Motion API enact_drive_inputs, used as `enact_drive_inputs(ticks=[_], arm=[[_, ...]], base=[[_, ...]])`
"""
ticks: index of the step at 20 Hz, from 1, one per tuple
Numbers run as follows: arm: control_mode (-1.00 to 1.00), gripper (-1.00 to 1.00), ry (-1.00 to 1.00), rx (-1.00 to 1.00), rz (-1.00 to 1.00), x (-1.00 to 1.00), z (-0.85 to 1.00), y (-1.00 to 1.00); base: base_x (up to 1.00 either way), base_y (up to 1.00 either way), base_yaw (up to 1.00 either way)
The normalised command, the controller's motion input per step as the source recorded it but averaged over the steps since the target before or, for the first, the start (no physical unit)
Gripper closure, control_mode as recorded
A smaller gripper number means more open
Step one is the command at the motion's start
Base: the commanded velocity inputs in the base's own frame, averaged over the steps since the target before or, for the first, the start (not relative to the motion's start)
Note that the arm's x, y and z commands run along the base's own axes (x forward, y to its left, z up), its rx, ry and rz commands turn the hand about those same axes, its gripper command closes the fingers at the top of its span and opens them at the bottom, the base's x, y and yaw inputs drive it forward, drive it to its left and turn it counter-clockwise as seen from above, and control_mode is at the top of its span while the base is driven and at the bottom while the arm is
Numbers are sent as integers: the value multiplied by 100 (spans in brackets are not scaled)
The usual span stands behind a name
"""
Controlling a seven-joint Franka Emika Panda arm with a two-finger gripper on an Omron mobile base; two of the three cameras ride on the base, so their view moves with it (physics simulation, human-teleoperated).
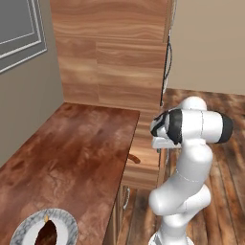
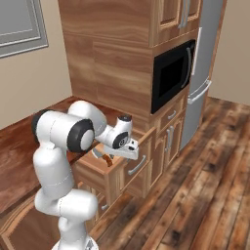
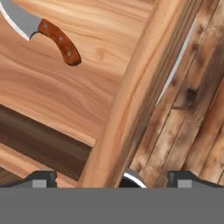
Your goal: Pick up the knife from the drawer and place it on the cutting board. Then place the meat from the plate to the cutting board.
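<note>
Right beneath my gripper runs the drawer front edge, my fingers spread wide apart, gripping nothing. Inside the open drawer, the knife lies ahead and left of me.

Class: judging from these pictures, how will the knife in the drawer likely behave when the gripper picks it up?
The knife looks stiff, so it probably won't flop. Lying flat on the drawer floor, it shouldn't roll. Its smooth curved handle may slip or pivot between the fingers.
</note>
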Motion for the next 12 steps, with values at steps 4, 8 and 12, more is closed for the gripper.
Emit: enact_drive_inputs(ticks=[4, 8, 12], arm=[[-100, -100, 2, 1, 0, 42, -38, 0], [-100, -100, 2, 1, 0, 40, -36, 0], [-100, -100, 2, 1, 0, 34, -34, -9]], base=[[0, 0, 0], [0, 0, 0], [0, 0, 0]])
